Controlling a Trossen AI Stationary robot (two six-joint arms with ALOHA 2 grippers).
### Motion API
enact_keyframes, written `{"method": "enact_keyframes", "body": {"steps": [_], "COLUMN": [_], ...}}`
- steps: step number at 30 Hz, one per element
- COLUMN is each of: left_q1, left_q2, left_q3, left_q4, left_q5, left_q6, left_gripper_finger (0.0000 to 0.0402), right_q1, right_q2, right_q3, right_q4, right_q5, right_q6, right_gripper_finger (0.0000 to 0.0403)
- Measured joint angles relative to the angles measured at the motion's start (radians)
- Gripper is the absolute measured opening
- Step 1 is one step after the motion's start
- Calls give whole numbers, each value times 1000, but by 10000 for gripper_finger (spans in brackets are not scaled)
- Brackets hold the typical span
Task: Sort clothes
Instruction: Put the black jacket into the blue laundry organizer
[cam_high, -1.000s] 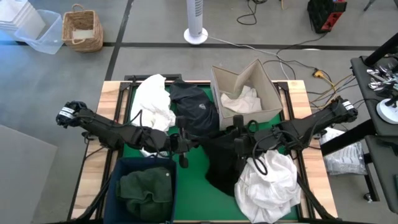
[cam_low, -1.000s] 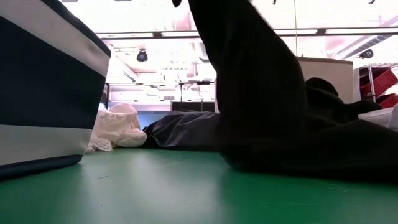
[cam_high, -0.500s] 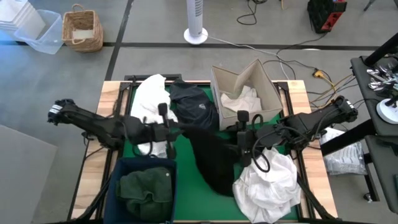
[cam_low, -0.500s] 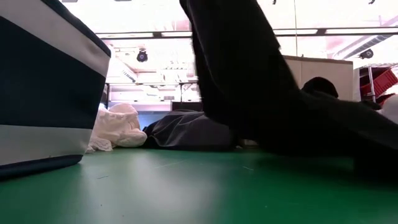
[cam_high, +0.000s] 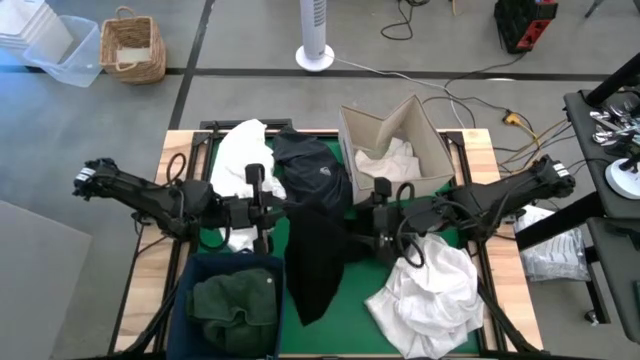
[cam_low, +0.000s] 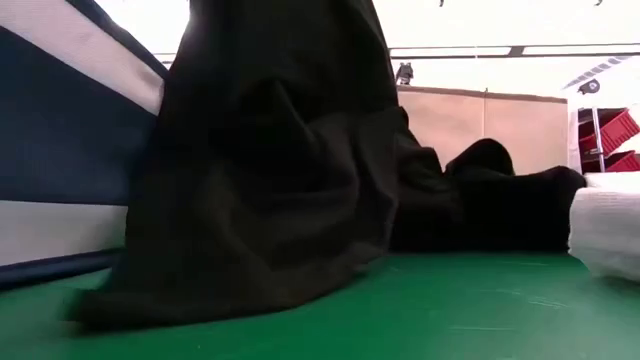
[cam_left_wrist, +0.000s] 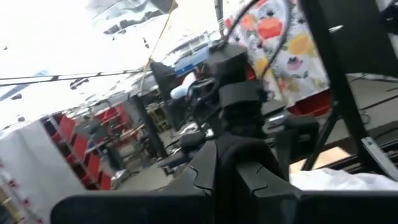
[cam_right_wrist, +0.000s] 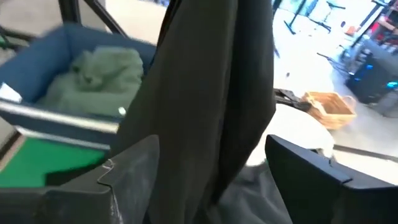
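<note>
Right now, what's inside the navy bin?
The navy bin holds one crumpled dark green garment. The hanging black garment drapes past its right edge. Anything beneath the green one is covered.

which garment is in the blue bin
Find the navy bin at the table's near left corner. Inside lies one crumpled dark green garment. It is the only green piece; the black garment hangs just beside the bin, and the white pile lies further right.
</note>
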Motion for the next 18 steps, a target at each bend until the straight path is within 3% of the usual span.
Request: {"method": "enact_keyframes", "body": {"steps": [8,12,18], "left_q1": [0,0,2], "left_q2": [35,51,106], "left_q3": [1,35,120], "left_q4": [42,18,-60], "left_q5": [0,-1,-3], "left_q6": [31,32,40], "left_gripper_finger": [0,0,0], "right_q1": [-94,-142,-177], "right_q2": [0,0,0], "right_q3": [-149,-221,-302], "right_q4": [274,410,537], "right_q5": [-145,-262,-330], "right_q6": [27,55,66], "right_gripper_finger": [297,290,287]}}
